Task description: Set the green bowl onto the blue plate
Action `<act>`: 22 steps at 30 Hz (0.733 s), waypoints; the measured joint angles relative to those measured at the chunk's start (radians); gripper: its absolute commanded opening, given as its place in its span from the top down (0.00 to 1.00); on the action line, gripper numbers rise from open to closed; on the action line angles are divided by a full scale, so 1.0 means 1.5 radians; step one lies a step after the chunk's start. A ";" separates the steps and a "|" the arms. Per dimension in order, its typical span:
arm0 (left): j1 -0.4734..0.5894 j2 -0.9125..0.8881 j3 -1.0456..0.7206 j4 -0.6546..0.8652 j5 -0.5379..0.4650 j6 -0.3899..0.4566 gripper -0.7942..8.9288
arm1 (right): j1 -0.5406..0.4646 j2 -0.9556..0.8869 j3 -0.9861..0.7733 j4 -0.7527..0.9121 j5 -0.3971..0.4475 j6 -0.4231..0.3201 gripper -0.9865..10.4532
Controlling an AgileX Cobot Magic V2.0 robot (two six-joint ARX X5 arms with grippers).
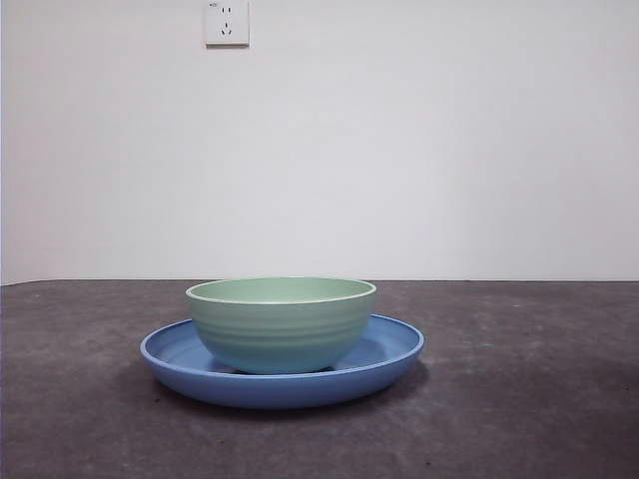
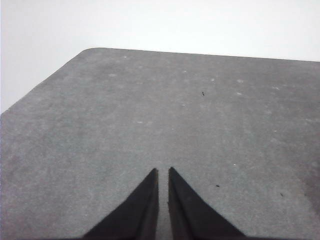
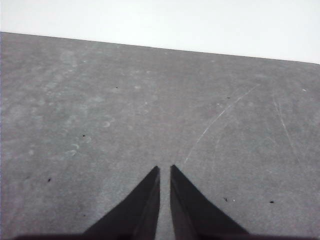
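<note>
The pale green bowl point(image 1: 282, 321) stands upright inside the blue plate point(image 1: 384, 361), near the middle of the dark table in the front view. Neither arm appears in that view. In the left wrist view my left gripper point(image 2: 163, 171) is shut, its two black jaws nearly touching over bare grey tabletop. My right gripper point(image 3: 165, 169) is likewise shut over bare tabletop in the right wrist view. Bowl and plate are out of sight in both wrist views.
A white wall with a power socket point(image 1: 227, 22) stands behind the table. The left wrist view shows the table's rounded corner point(image 2: 92, 50) and far edge; the right wrist view shows the far edge point(image 3: 160, 47).
</note>
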 measured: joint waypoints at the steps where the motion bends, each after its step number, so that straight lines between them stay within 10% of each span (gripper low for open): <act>1: 0.000 0.000 0.000 0.000 0.000 0.000 0.89 | 0.000 0.000 0.000 0.000 0.000 0.000 0.89; 22: 0.000 0.000 0.000 0.000 0.000 0.000 0.89 | 0.017 0.000 0.000 0.003 0.000 0.000 0.89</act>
